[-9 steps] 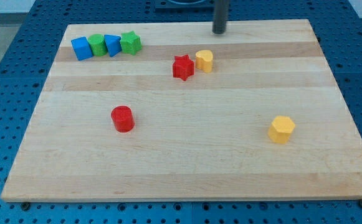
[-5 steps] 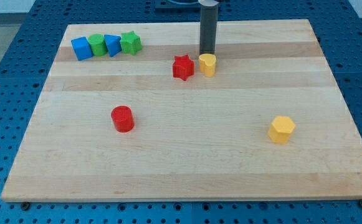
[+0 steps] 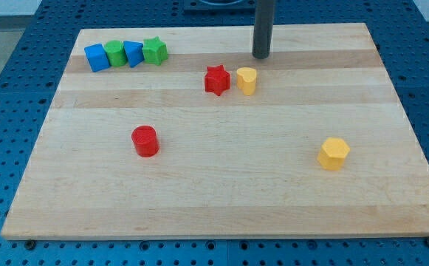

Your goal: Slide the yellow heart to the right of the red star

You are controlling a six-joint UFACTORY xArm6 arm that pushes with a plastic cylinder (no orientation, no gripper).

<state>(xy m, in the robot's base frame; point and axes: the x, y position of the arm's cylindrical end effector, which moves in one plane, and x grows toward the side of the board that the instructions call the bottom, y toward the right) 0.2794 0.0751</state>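
Note:
The yellow heart point(image 3: 246, 80) lies on the wooden board just to the right of the red star point(image 3: 216, 80), with a small gap between them. My tip point(image 3: 261, 55) rests on the board above and slightly right of the yellow heart, apart from it.
A row of blocks sits at the view's top left: blue point(image 3: 96, 57), green point(image 3: 115, 53), blue point(image 3: 134, 53), green star point(image 3: 154, 50). A red cylinder point(image 3: 145, 140) lies left of centre. A yellow hexagon point(image 3: 334, 153) lies at the right.
My tip came across to the yellow heart's far side, nudged it slightly nearer, then moved back and to the right away from it. The other blocks have not moved.

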